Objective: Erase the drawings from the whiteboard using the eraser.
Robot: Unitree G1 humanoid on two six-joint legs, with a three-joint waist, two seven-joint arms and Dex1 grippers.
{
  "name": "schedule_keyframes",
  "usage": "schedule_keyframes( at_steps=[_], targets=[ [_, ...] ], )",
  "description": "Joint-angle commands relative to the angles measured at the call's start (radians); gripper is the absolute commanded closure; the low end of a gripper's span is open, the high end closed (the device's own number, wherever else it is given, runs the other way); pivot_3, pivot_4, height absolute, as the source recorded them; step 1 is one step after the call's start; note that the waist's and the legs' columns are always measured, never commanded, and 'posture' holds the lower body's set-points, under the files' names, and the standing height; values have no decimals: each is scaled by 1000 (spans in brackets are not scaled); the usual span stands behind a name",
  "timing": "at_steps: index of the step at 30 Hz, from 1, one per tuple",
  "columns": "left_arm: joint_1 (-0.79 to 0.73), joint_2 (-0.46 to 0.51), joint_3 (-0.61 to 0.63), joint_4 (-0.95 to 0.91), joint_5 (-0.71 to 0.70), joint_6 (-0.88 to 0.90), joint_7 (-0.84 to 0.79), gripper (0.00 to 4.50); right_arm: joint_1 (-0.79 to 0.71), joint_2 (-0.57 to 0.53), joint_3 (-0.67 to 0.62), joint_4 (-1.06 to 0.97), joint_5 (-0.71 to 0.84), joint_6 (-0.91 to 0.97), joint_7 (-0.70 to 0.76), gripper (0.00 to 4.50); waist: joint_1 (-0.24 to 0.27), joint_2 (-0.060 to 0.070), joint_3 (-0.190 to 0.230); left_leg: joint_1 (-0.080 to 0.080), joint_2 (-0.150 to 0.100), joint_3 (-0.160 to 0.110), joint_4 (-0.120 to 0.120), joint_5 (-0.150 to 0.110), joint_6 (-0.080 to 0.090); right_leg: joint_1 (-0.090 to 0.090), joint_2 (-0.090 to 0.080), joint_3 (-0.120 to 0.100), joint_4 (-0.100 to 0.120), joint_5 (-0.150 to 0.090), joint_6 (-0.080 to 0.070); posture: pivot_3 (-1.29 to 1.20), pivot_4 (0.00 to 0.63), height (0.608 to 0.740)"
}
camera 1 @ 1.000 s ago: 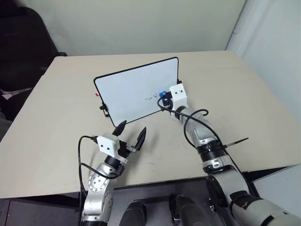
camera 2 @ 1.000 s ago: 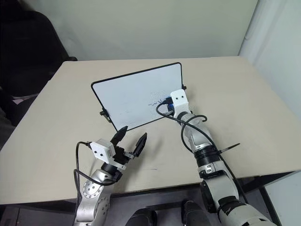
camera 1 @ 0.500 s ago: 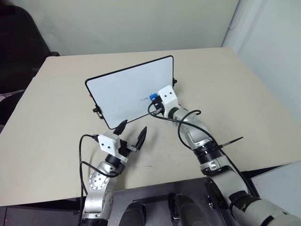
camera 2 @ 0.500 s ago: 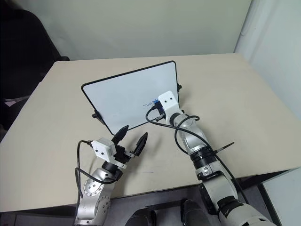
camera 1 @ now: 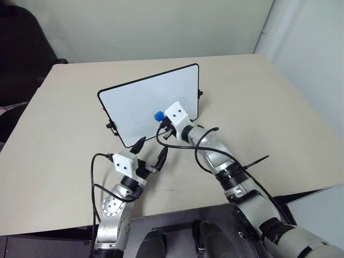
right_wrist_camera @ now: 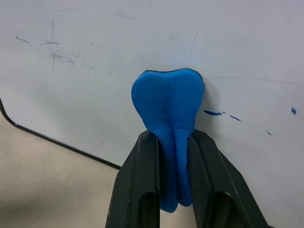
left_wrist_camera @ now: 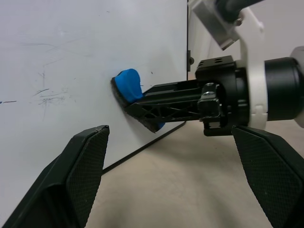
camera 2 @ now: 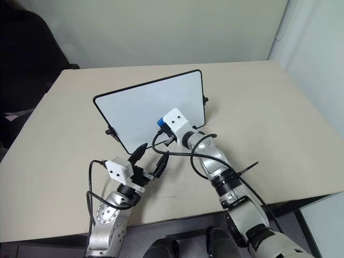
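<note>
The whiteboard (camera 1: 134, 102) stands tilted on the table with its face toward me. My right gripper (camera 1: 160, 120) is shut on the blue eraser (camera 1: 159, 115), whose dark underside presses flat against the lower middle of the board. In the right wrist view the eraser (right_wrist_camera: 168, 107) bulges out from between the two fingers (right_wrist_camera: 140, 185). Beside it a few short blue dashes of the drawings (right_wrist_camera: 212, 112) show, along with faint grey smudges. My left gripper (camera 1: 150, 152) hovers open just in front of the board's lower edge, with nothing in it.
The beige table (camera 1: 269, 97) reaches out to the right and left of the board. A dark chair (camera 1: 21, 37) stands past the far left corner. A black cable loops from my right wrist (camera 1: 185, 131) over the table in front of the board.
My right gripper has slid the eraser leftward across the board. The blue scribble that lay beside it no longer shows in the head views. The left gripper has stayed in place.
</note>
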Motion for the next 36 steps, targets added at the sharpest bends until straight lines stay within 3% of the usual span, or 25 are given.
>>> schedule_keyframes(
  at_steps=[1, 12, 22, 27, 36],
  targets=[
    [1, -4, -12, -33, 9, -20, 2, 0, -42, 6, -11, 15, -11, -39, 1, 4065, 0, 0, 0, 0, 0, 0, 0, 0, 0, 0, 0, 0, 0, 0, 0, 0, 150, 740],
    [-7, 2, -7, -26, 0, -17, -2, 0, -51, -61, -148, 87, 1, -41, -106, 4065, 14, 0, 0, 0, 0, 0, 2, 3, 2, 2, 0, 0, 0, 2, 2, 0, 150, 740],
    [-12, -1, -15, -27, 1, -13, -2, 0, -44, -105, -188, 86, 3, -39, -127, 4065, 16, 0, 0, 0, 0, 0, 1, 4, 2, 1, -1, 0, 0, 3, 4, 0, 150, 740],
    [-16, -3, -16, -21, -1, -16, -3, 0, -42, -83, -162, 20, 9, -15, -95, 4065, 11, 0, 0, 0, -1, 1, 1, 1, 0, 0, -1, 0, -1, 6, -1, 0, 150, 740],
    [-11, -2, -16, -26, 0, -17, -3, 0, 12, -46, -26, -138, -25, 9, -10, 4065, 10, 0, 0, 0, 0, 0, 0, 1, 1, -1, 0, -1, -1, 2, 4, 0, 150, 740]
  ],
)
